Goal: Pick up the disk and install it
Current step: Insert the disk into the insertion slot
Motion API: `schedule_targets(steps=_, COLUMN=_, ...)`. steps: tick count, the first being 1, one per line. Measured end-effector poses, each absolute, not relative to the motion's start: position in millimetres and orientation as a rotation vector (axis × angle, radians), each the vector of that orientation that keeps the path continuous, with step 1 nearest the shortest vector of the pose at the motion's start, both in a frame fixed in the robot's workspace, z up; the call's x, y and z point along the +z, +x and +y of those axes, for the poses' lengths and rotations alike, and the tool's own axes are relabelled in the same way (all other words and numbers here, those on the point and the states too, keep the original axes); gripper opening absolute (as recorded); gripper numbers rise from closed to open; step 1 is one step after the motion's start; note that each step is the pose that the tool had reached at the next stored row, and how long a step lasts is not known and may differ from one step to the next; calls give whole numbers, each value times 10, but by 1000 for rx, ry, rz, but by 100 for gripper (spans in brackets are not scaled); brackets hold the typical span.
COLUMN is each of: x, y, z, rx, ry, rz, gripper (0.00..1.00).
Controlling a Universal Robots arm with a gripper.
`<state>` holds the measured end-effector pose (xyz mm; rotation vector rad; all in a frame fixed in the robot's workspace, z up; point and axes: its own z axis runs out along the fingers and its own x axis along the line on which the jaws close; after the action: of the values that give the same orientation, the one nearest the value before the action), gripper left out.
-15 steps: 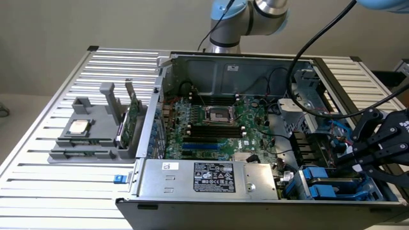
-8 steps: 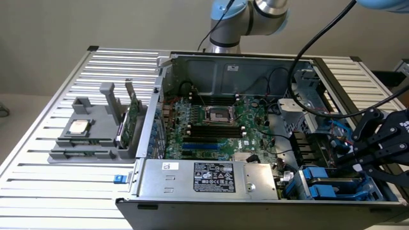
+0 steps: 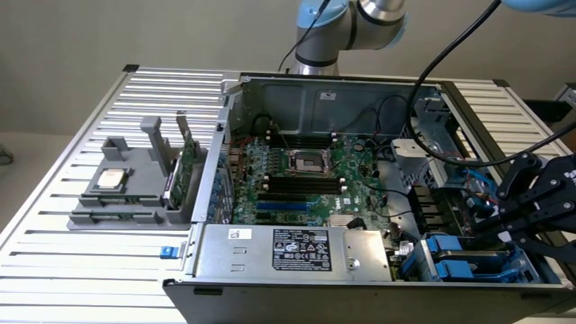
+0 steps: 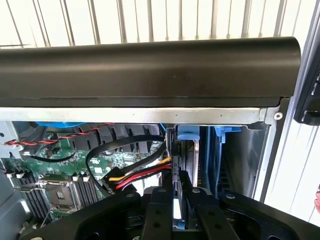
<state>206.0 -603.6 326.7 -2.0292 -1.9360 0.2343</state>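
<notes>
Pinching the disk (image 4: 176, 209) edge-on, the jaws are holding it upright at lower right, lined up with the case's (image 3: 270, 297) blue bays (image 3: 450, 260).

The robot arm (image 3: 360, 20) reached in from the far side, its pale grey and blue joints high at the back of the exterior view. Its black claw (image 3: 527, 212) hung low at the exterior view's right, linkages splayed. In the wrist view the claw (image 4: 176, 210) stood nearly closed, its black fingers (image 4: 157, 212) drawn close together around a thin upright edge.
</notes>
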Motion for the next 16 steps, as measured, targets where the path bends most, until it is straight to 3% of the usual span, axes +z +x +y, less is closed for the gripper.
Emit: schedule_targets(steps=16, x=3273, y=2059, z=-6021, rx=258, ry=-2058, rz=-1941, gripper=17)
